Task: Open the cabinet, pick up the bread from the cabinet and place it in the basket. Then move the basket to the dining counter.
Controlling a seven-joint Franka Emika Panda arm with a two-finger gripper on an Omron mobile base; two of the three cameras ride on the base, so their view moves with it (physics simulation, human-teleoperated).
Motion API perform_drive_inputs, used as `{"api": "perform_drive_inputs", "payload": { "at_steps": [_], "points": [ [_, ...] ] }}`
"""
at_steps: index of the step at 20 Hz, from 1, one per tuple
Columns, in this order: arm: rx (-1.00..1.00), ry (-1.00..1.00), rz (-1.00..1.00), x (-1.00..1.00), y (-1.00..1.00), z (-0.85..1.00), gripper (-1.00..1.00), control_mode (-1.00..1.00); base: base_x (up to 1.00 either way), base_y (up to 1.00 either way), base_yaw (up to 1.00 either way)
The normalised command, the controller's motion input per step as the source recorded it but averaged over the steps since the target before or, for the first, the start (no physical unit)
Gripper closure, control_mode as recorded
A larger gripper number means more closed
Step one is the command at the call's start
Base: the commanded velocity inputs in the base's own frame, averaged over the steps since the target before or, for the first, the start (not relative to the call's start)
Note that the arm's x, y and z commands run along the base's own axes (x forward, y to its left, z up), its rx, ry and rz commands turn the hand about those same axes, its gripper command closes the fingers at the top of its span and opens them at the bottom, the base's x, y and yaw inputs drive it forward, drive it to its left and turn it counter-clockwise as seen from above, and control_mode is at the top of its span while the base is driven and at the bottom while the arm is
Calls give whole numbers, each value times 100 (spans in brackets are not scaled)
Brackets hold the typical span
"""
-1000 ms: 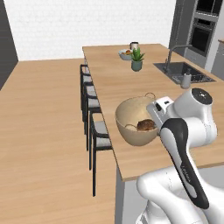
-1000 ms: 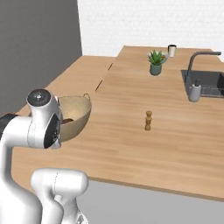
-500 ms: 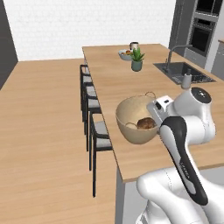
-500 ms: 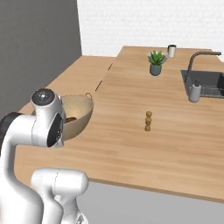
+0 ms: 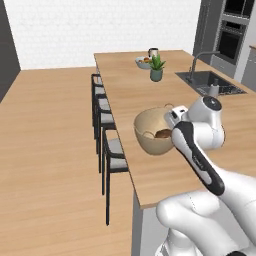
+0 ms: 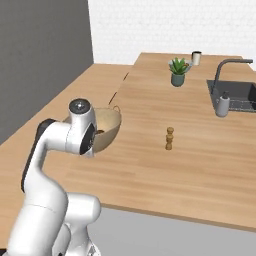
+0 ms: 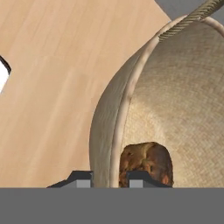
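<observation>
Two fingertips [image 7: 80,178] still pinch the basket [image 5: 150,131] rim, bread [image 7: 146,161] inside; the basket has moved.

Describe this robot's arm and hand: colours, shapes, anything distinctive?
The arm is glossy white with rounded, bulging links, a black band along one link and a dark round cap on a joint. The hand ends in two small dark grey, blocky finger tips. No loose cables show.

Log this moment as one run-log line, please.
phase: carrying basket | gripper: shut on basket rim | bread: inside basket | over dining counter
</observation>
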Motion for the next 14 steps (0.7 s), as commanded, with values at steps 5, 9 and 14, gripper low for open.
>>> {"api": "perform_drive_inputs", "payload": {
  "at_steps": [5,9,14],
  "points": [
    [-1,3,-2,99,-55,-15,100,-100,0,0,0],
    [0,4,-3,100,-59,-27,100,-100,0,0,0],
    [-1,5,-1,90,-22,-36,100,-100,0,0,0]
  ]
}}
